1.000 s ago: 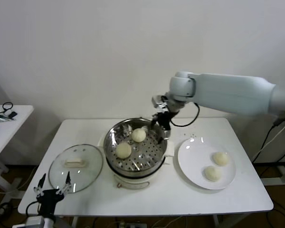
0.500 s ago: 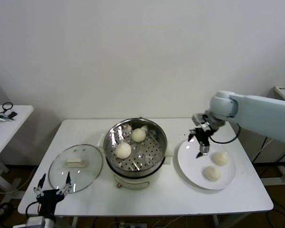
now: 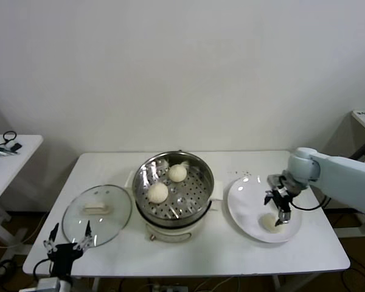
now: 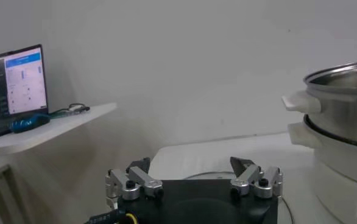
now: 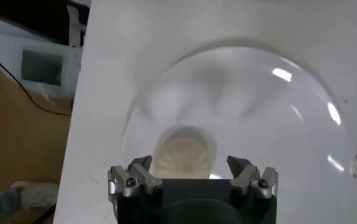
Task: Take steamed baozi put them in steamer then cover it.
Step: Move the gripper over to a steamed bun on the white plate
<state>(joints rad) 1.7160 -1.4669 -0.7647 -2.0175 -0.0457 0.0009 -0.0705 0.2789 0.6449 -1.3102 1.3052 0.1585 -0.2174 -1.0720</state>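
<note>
**Jaws spread over a plate bun**

Jaws of the right gripper (image 5: 191,170) stand wide apart and hold nothing. In the right wrist view a bun (image 5: 183,151) lies straight ahead of them and a little below, centred in the gap, so the coming move looks like a short drop and a squeeze. In the head view that gripper (image 3: 281,210) hangs over the plate (image 3: 246,210), just above the near bun (image 3: 269,222); whether it touches the dough I cannot tell. A second plate bun, if there is one, is hidden behind the arm.

Each bun is a round dome with no long axis and no pointing end, so the grasp needs no turning of the wrist.

Two buns (image 3: 158,193) (image 3: 178,173) sit in the steamer (image 3: 201,182), well away from these jaws, across the desk (image 3: 225,252). Beyond it the lid (image 3: 97,213) lies flat, handle up.

The left gripper (image 4: 194,176) is parked high above the table beside the lid, its jaws open and empty. It is nearer the lid; the right is nearer the plate.
</note>
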